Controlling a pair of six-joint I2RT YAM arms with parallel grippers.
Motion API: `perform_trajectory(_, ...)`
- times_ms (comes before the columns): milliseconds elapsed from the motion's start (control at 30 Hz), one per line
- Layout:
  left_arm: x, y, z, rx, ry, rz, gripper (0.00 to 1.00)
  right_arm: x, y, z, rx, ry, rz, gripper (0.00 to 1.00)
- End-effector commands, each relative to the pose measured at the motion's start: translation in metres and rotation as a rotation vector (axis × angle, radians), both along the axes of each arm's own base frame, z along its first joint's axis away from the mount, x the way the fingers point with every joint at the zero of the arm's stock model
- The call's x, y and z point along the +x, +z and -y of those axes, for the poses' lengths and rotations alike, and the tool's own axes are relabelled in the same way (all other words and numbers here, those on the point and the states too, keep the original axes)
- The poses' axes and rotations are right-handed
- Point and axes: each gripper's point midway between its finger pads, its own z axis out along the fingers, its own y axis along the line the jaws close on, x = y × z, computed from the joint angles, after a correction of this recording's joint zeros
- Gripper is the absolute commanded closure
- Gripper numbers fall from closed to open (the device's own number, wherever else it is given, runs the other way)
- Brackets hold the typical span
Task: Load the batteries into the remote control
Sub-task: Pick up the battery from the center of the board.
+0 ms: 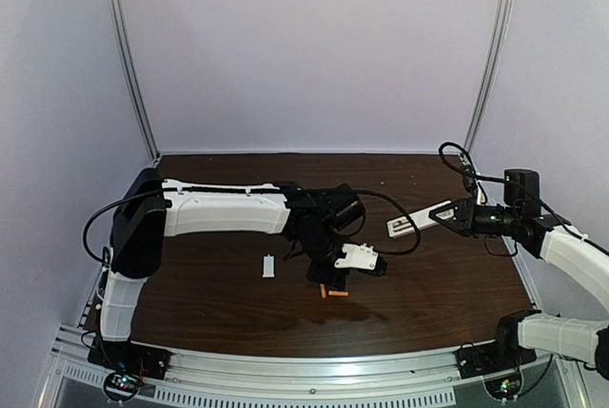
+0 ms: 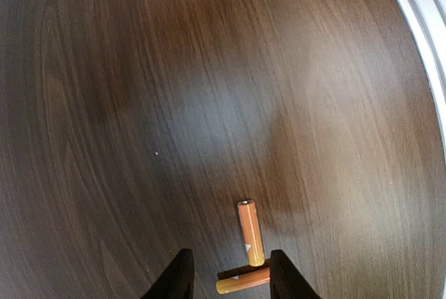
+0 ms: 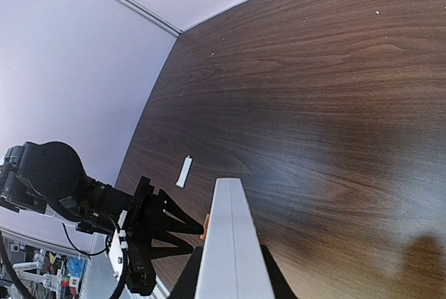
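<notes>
**Left pincer**: released, jaws spread and pointing down at the tabletop, holding nothing. Its fingers stand either side of the batteries.

- Near battery: orange, lying flat and crosswise in the gap between the fingers. Whether it touches either finger cannot be told.
- Far battery: orange, lying flat just beyond the fingertips and pointing away from the pincer. Its near end meets, or almost meets, the near battery, the two roughly at right angles.
- Cover plate: small and white, flat on the tabletop. It lies apart from the pincer, on the side away from the right arm.

**Right pincer**: clenched on the remote, a finger pressing each side of one end.

- Remote: white and slim, held clear of the tabletop and seen edge-on from the wrist. Its free end juts out from the pincer toward the left arm, well apart from the batteries. The battery bay cannot be made out.
</notes>
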Motion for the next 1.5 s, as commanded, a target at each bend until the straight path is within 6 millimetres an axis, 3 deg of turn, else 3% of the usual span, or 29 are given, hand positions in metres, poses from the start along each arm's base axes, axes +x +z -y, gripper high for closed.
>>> perform_trajectory(0, -0.002, -0.002, 0.007, 0.011, 0.038, -0.036, 0.62, 0.000, 0.003, 0.001, 0.015, -0.001, 0.016, 1.00)
perform_trajectory(133, -0.002, -0.012, 0.009, 0.032, 0.057, -0.062, 0.67, 0.000, 0.002, 0.001, 0.015, 0.000, 0.015, 1.00)
perform_trajectory(667, -0.006, -0.034, 0.006, 0.088, 0.067, -0.107, 0.69, 0.001, -0.002, 0.004, 0.009, -0.015, 0.004, 1.00)
perform_trajectory(1467, -0.010, -0.059, 0.003, 0.159, 0.080, -0.106, 0.84, 0.002, 0.000, 0.006, 0.015, -0.022, 0.012, 1.00)
